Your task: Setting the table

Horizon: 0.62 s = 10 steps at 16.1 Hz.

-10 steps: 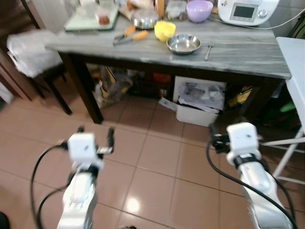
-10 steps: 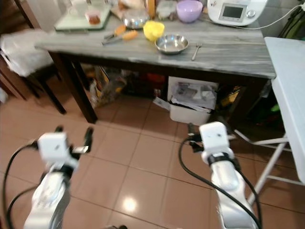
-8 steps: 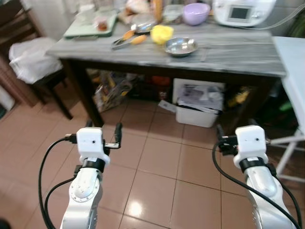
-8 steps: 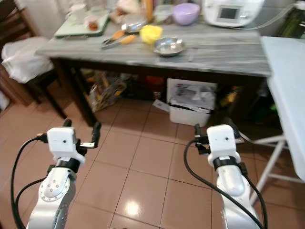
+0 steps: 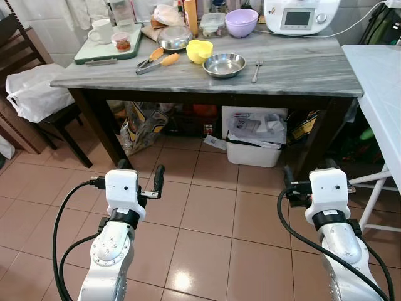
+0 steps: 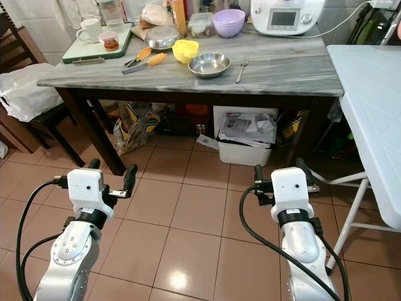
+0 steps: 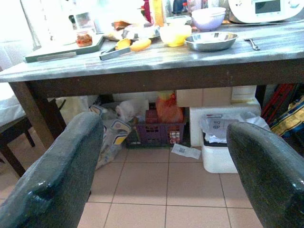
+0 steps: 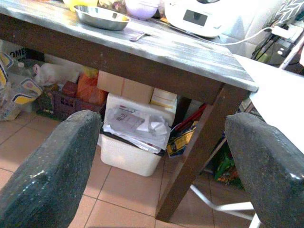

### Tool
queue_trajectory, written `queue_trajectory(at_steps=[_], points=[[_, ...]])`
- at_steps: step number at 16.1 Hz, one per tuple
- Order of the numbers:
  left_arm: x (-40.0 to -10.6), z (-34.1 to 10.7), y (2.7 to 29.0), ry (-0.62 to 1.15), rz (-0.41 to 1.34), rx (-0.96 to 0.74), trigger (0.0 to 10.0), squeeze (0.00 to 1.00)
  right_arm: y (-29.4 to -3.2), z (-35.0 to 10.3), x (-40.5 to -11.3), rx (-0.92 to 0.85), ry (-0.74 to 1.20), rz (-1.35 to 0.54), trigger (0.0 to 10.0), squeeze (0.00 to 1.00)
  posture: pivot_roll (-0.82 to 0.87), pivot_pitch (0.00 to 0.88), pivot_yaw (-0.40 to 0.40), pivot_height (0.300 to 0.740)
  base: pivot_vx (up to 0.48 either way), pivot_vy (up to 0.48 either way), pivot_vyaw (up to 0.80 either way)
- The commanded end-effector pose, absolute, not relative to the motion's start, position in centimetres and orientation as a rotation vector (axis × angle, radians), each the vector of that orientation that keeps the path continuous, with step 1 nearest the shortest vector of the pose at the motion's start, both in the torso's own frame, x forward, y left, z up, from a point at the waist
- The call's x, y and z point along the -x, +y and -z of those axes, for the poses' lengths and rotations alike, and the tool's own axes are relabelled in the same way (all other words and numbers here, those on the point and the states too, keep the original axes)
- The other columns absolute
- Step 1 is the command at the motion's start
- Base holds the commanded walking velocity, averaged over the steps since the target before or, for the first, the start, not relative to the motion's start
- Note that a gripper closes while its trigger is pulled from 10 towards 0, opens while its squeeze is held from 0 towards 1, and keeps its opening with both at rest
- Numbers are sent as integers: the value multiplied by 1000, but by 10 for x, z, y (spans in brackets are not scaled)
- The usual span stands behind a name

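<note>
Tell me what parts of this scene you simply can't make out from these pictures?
- Small jar on the green tray: too small in the eye views to tell its contents.
- Fork beside the metal bowl: prongs too small to count.
- Clutter under the table: shaded by the tabletop.
- White folding table: cut off by the right edge.
- White appliance: top cut off.

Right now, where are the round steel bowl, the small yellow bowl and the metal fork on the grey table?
round steel bowl [image 5: 223, 64], left eye view, on its inner base.
small yellow bowl [image 5: 199, 51], left eye view, on its side wall.
metal fork [image 5: 255, 63], left eye view, on its handle.
</note>
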<state>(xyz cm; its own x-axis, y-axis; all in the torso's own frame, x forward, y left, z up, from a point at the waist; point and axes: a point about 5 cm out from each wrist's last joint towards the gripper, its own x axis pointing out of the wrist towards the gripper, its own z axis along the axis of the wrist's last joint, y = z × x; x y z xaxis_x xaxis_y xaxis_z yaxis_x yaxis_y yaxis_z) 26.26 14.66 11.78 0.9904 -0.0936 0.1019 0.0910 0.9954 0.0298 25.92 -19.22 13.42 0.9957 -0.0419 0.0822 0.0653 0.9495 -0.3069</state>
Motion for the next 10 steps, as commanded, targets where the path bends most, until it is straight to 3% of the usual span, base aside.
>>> queue_trajectory(at_steps=[1, 8, 10], points=[[-261, -116, 152, -89, 85, -28, 10000, 0, -189, -137, -261, 310, -82, 53, 10000, 0, -249, 97, 125, 740, 0, 0, 0], [-260, -113, 152, -72, 91, -36, 10000, 0, -186, -138, -261, 274, -77, 64, 10000, 0, -251, 101, 134, 740, 0, 0, 0], [-259, -111, 151, -69, 93, -35, 10000, 0, -184, -137, -261, 272, -71, 63, 10000, 0, -255, 105, 134, 740, 0, 0, -703]])
